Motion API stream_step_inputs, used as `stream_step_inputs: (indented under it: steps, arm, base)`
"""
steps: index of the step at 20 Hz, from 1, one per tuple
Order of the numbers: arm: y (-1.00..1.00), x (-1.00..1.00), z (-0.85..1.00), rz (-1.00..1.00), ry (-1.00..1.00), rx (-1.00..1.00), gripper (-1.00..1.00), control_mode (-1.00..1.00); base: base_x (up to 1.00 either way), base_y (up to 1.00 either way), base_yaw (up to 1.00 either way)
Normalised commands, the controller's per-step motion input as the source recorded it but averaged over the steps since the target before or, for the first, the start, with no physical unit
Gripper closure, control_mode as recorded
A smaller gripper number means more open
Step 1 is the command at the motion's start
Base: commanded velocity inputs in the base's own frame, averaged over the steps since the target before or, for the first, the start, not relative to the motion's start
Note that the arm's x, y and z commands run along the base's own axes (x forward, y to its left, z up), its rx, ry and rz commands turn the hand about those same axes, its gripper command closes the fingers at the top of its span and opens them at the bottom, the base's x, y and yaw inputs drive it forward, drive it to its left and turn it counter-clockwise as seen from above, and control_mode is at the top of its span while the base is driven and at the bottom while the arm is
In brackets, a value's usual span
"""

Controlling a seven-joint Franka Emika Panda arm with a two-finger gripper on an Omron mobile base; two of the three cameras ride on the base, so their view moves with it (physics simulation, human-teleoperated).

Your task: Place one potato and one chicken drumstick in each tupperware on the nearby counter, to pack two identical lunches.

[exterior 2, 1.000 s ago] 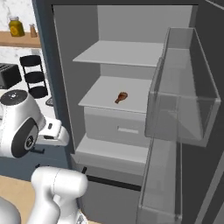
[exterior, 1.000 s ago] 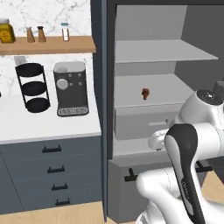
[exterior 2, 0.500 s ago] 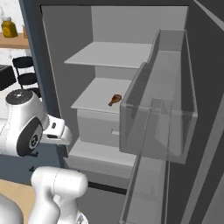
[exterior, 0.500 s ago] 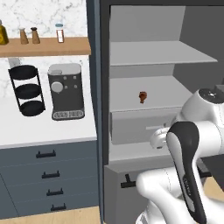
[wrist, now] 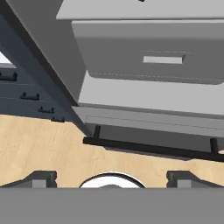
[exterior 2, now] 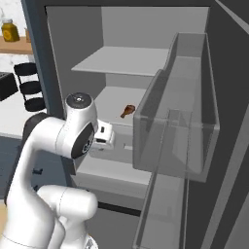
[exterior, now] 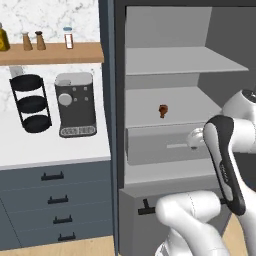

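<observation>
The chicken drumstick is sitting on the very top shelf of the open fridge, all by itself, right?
Not quite. The chicken drumstick is all by itself, but it lies on the middle shelf, just above the drawer, not on the top shelf. The left base view shows this.

Drumstick (exterior: pixel 163 110) on fridge shelf (exterior: pixel 190 106); counter (exterior: pixel 50 150) left.
</observation>
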Motion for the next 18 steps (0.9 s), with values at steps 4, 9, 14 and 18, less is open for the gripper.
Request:
stream_step_inputs:
  steps: [4,9,14,18]
  arm:
    - [-0.32,1.0,-0.05,-0.03,0.0,0.0,-1.0,-1.0]
    - [-0.05,1.0,0.0,-0.01,0.0,-0.03,-1.0,-1.0]
    - [0.0,1.0,0.0,-0.01,0.0,-0.12,-1.0,-1.0]
    - [0.0,1.0,-0.01,0.0,-0.08,-0.21,-1.0,-1.0]
  base:
    - [0.0,0.0,0.0]
    - [0.0,0.0,0.0]
    - [0.0,0.0,0.0]
    - [0.0,0.0,0.0]
